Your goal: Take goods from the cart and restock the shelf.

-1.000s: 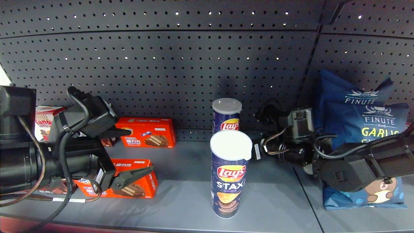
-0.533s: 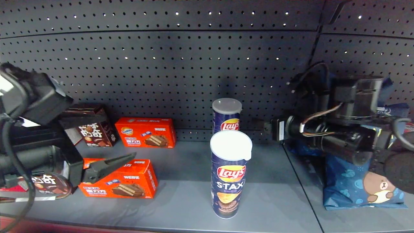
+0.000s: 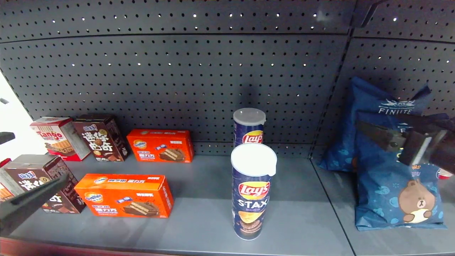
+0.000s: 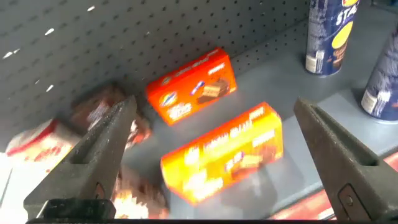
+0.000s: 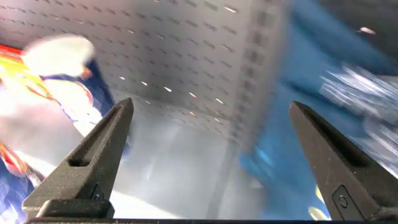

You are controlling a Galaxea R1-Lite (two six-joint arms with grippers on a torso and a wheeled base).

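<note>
1. Holding nothing, left gripper (image 4: 214, 104) and right gripper (image 5: 210, 104) stand wide open.
2. Orange box (image 4: 224, 152) lies just ahead of the left jaws; chip can (image 3: 253, 188) stands on the shelf (image 3: 206, 185), farther off.
3. I think a swinging finger could topple this tall can.

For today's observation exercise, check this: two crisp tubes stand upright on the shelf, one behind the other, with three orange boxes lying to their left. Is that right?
Not quite. The count is two, not three: the head view shows a front orange box and a rear orange box. The front tube and rear tube do stand upright on the shelf, one behind the other.
</note>
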